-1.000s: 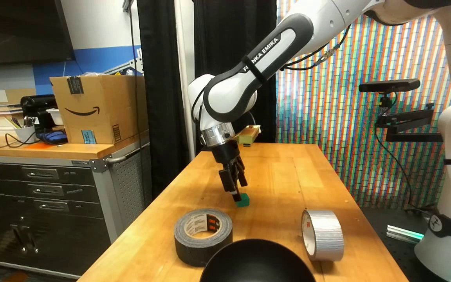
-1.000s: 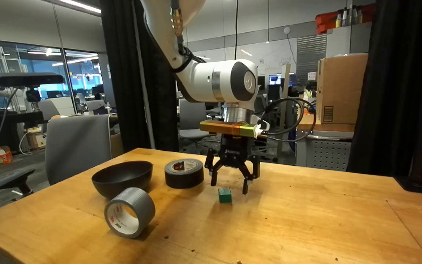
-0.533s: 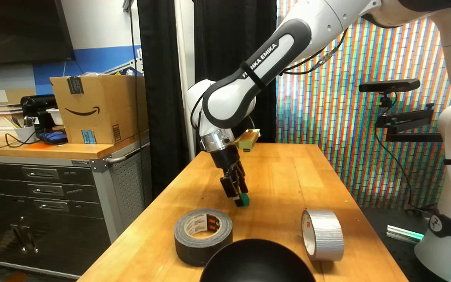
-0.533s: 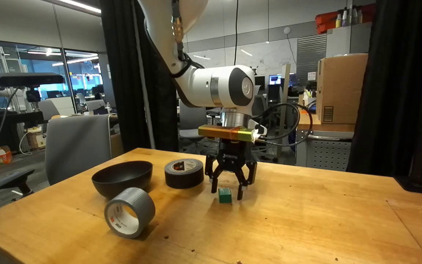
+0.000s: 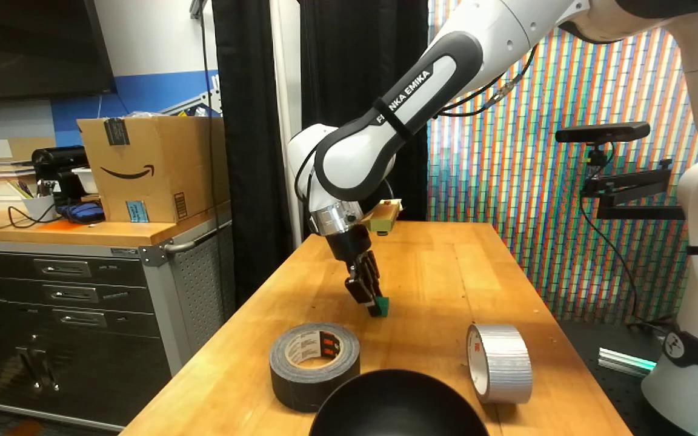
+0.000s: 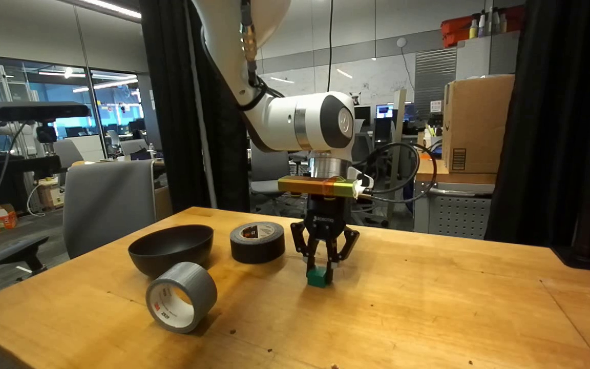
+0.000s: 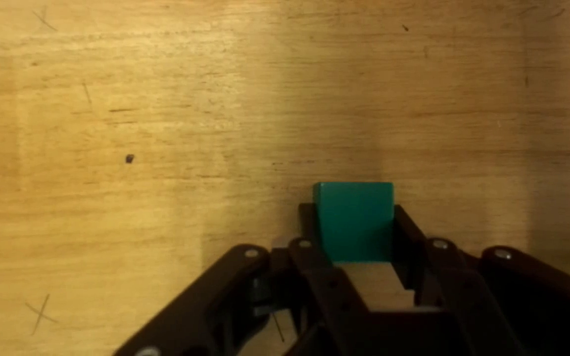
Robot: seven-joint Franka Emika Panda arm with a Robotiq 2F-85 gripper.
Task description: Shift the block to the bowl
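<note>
In an exterior view, nearest us on the tabletop (image 6: pixel 428 312), the silver-grey tape roll (image 6: pixel 198 291) rests on its curved side towards the left edge, hole facing us; we take it for a bystander. Next comes the block (image 7: pixel 354 222), well in from the edges we can see; the tool (image 6: pixel 320 275) is clamped on two opposite sides of it, presumably because flat faces give the surest pinch; we cannot tell whether the block's underside touches the tabletop; being a cube, it has no clear long axis and no end that points; in the wrist view it sits square to the tool, top face to the camera, so we judge a straight lift suits it. Farther back, the bowl (image 6: pixel 169 251) stands upright by the left edge, mouth up to receive; the black tape roll (image 6: pixel 257 250) lies flat near it, towards the far edge; the gap between the rolls looks our likeliest way.
</note>
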